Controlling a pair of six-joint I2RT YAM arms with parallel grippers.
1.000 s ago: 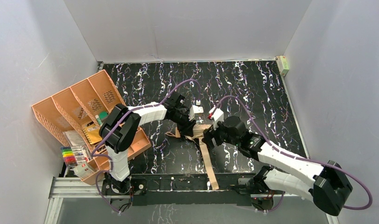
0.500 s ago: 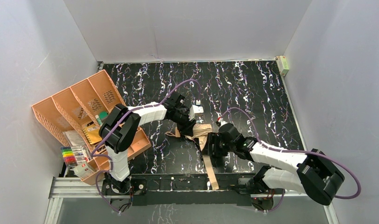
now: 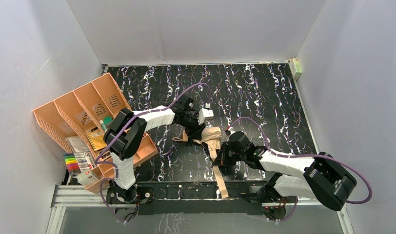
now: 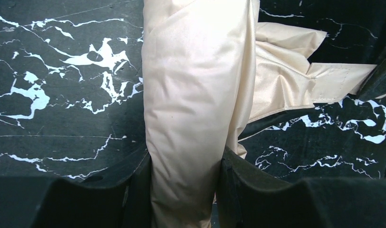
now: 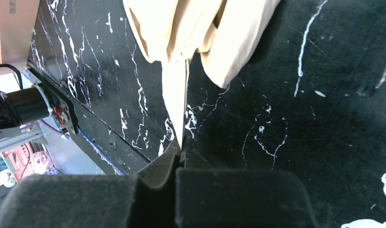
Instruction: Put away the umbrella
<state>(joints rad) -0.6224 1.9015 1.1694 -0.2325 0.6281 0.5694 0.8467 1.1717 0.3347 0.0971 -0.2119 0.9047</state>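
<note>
Behind the umbrella (image 3: 213, 135): open table (image 3: 264, 97), wide room to pass. To its left: closed off by the left arm (image 3: 154, 117), farther left by the orange organizer (image 3: 84, 109). To its right and nearer: closed off by the right arm (image 3: 284, 163). In front: strap (image 3: 219, 175) lying down to the table's near edge.

Umbrella (image 3: 213, 136): mid worktop (image 3: 264, 102), right of organizer (image 3: 91, 105).
Strap (image 3: 221, 180): from umbrella forward to near edge.
Left gripper (image 4: 185, 175): around umbrella, at its left.
Right gripper (image 5: 179, 156): on strap, before umbrella.
</note>
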